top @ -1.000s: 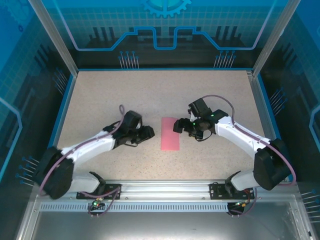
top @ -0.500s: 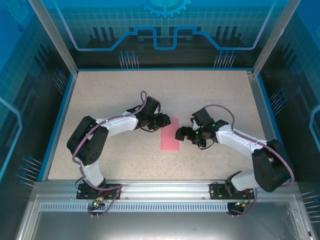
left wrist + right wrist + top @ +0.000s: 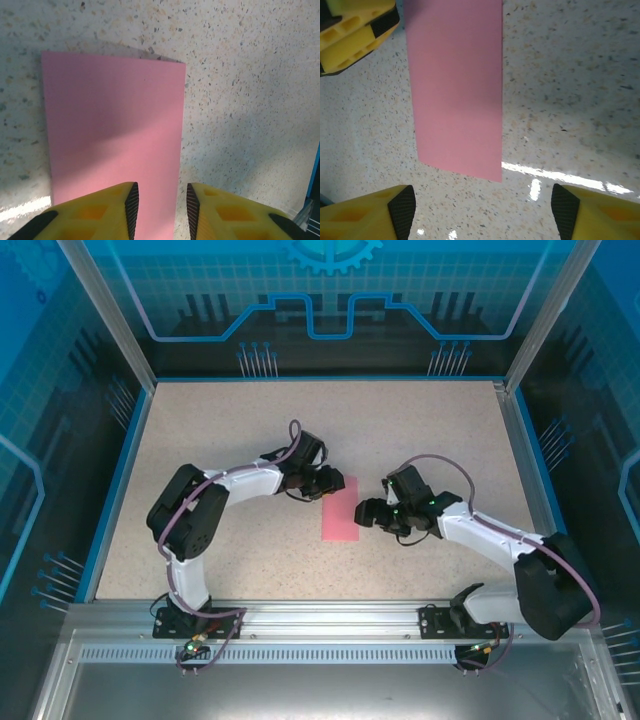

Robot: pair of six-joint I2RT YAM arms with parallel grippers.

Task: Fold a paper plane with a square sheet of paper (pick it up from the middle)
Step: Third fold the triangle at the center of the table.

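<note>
Evidently the left gripper (image 3: 160,212) is held low over the far-left corner of the square sheet of paper (image 3: 114,135). Its jaws are a narrow gap apart, with the sheet's left long edge seen between them, and nothing is clamped. The right gripper (image 3: 480,215) is spread wide and poised beside the sheet's right edge, with no contact seen. The sheet is laid flat near the middle of the table (image 3: 200,440) as a narrow rectangle, so one half-fold is judged done. The nose folds, the wing folds and the pick-up from the middle are left — no paper plane is formed yet. The table is speckled beige, bordered by a blue rim (image 3: 130,480) and enclosed by blue printed panels (image 3: 330,300) on an aluminium frame (image 3: 110,330).
</note>
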